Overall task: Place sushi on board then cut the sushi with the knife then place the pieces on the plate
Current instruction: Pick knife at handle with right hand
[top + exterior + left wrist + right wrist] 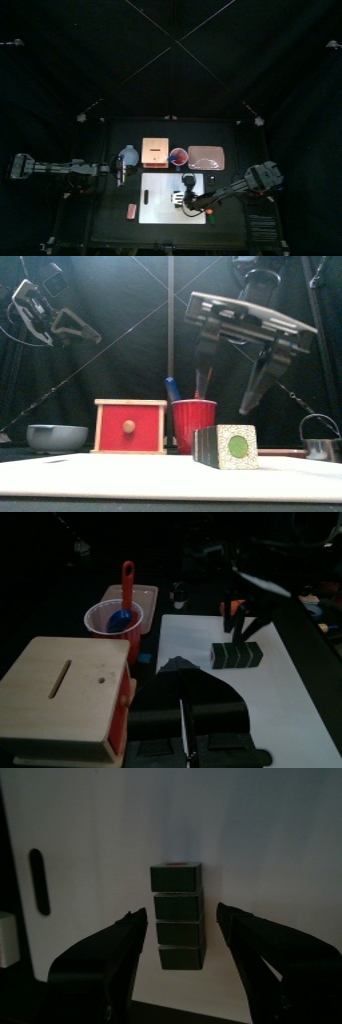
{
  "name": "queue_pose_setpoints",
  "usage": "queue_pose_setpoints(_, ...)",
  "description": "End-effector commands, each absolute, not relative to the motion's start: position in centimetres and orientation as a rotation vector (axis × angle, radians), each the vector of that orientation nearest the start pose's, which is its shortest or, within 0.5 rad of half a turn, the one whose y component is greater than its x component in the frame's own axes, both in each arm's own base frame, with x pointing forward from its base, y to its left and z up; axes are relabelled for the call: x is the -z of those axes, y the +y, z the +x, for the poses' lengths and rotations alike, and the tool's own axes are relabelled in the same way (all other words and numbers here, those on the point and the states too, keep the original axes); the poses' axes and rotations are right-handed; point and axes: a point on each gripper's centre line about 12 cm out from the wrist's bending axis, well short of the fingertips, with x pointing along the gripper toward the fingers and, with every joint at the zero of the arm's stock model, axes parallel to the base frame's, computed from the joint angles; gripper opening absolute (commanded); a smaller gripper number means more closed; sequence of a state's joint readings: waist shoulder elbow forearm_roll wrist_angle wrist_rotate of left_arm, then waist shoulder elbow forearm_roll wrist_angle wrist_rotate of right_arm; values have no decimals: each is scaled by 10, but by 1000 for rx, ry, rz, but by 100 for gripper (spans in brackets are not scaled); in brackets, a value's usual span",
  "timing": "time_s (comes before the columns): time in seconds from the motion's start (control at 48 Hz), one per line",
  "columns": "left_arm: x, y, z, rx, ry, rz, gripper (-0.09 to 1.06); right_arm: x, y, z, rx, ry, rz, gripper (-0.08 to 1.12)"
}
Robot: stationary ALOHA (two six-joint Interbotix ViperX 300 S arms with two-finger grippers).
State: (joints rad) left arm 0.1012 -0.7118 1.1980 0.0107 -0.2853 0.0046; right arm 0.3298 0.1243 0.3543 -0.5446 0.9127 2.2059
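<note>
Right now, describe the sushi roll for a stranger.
Find the white cutting board at the table's front. The sushi roll lies on it, below the right end effector. Only it is dark green blocks; the cup behind is red.

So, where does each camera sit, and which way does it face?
Top view: high above, facing down on the white board; both arms show.
Front view: at the table's front edge, facing level at the sushi roll; the right pincer hangs open above.
Left wrist view: on the left arm, facing past the wooden box toward the roll; the left pincer shows.
Right wrist view: on the right arm, facing the roll inside its open pincer.
Shared: front and both wrist views show the roll.
</note>
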Motion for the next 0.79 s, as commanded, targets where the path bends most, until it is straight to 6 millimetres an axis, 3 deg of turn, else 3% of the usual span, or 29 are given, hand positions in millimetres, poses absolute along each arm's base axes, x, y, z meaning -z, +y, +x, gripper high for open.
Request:
queue_pose_setpoints(0.021,-235,24,231,-101,185,6,-1,-219,76,370,997,632,1146,90)
queue_pose_setpoints(0.104,-234,24,231,-101,186,6,-1,-241,72,355,931,573,1103,89)
queue_pose_setpoints(0.438,-232,24,230,-102,191,6,-1,-291,39,304,719,417,990,83)
queue_pose_setpoints(0.625,-232,25,230,-105,192,5,-1,-311,-3,286,658,394,872,73)
queue_pose_setpoints(0.792,-230,26,229,-111,196,6,-1,-332,-38,275,625,368,790,72)
